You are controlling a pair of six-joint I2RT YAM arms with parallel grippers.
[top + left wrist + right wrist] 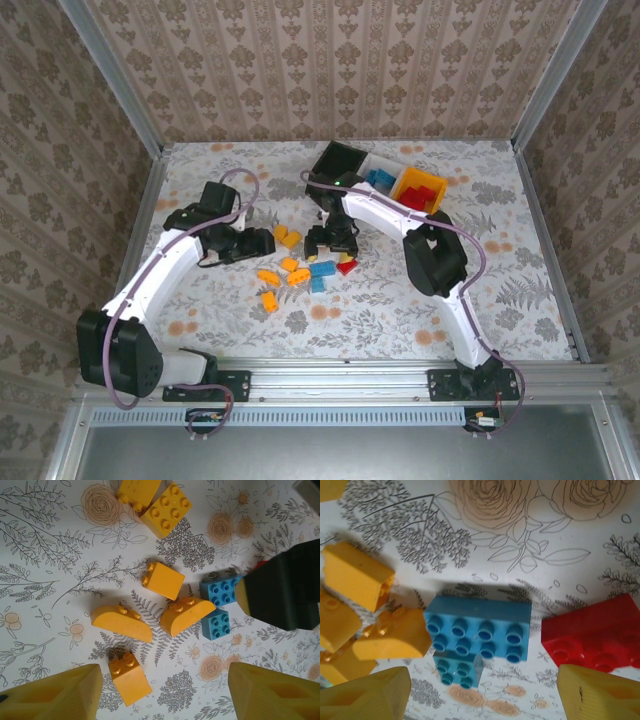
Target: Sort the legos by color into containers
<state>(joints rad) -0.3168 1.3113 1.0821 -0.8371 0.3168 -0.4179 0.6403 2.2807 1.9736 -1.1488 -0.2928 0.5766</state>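
Floral-print desk (520, 290), loose bricks mid-desk. Right jaws hang wide and empty over the blue eight-stud plastic brick (477, 630); left jaws are wide over the yellow plastic bricks (165, 580). I'd drop straight down, dodging the red plastic brick (592, 630) just beside it, then head for the white plastic bin (385, 160) at the far edge.

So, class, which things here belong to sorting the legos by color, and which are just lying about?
Job: orange-yellow bricks, blue bricks, red brick, black bin, white bin, orange-yellow bin, left gripper, right gripper.
Lying about: floral table cover, patterned walls, metal rail.
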